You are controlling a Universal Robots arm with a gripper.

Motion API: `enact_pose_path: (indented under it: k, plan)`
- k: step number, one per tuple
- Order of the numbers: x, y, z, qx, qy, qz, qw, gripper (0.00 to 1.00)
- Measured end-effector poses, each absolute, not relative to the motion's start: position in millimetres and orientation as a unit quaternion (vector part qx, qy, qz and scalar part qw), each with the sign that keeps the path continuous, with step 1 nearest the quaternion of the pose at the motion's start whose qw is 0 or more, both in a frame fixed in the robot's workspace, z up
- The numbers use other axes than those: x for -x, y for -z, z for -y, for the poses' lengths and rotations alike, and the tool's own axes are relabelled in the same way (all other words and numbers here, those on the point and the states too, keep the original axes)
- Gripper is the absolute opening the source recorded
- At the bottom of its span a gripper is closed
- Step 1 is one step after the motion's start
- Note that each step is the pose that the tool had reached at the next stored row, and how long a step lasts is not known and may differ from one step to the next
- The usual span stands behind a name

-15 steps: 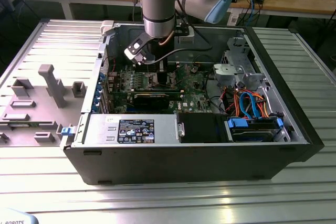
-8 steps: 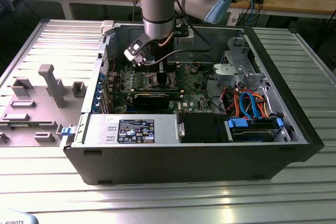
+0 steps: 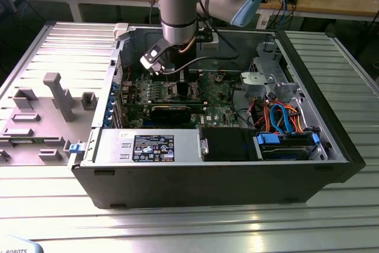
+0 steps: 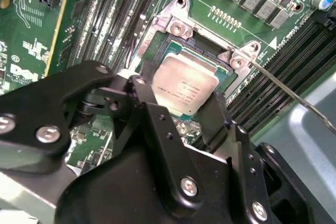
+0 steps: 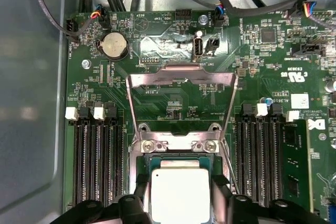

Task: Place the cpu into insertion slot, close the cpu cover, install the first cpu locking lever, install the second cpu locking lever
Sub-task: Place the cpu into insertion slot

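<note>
The cpu [image 4: 185,83] [image 5: 180,195], a small square chip with a dull silver top, sits level in or just over the insertion slot [image 4: 206,45] [image 5: 178,145], a dark socket with a silvery rim. My gripper [image 4: 180,94] [image 5: 180,184] has its black fingers [image 4: 146,100] [image 5: 139,195] against two opposite edges of the chip. The cpu cover [image 5: 181,80], a thin metal frame with a large window, is swung open beyond the socket. A thin wire lever [image 4: 294,95] [image 5: 229,156] stands free beside the socket. In the exterior view the gripper [image 3: 177,80] hangs low over the green board [image 3: 216,96].
Long black memory slots [image 5: 97,166] [image 5: 257,161] flank the socket on both sides. A coin battery [image 5: 114,45] and cable plugs lie beyond the cover. The case walls [image 3: 308,69] ring the board. A drive bay with orange and blue cables [image 3: 281,117] is at the exterior view's right, a grey fixture [image 3: 56,93] at its left.
</note>
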State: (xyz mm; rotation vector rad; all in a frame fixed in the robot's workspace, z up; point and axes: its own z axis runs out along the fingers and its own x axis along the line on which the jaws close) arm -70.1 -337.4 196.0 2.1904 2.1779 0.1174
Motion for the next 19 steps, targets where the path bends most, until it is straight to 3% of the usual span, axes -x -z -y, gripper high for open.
enact_pose_path:
  k: [2,14,15,18,19]
  plan:
    - [70,-196,338,-0.708,-0.037,-0.704,0.025,0.68]
    - [70,-215,337,-0.709,-0.037,-0.704,0.025,0.68]
    - [70,-217,337,-0.709,-0.037,-0.704,0.025,0.66]
    - [70,-222,337,-0.71,-0.035,-0.703,0.023,0.47]
    - [68,-223,337,-0.711,-0.028,-0.703,0.016,0.36]
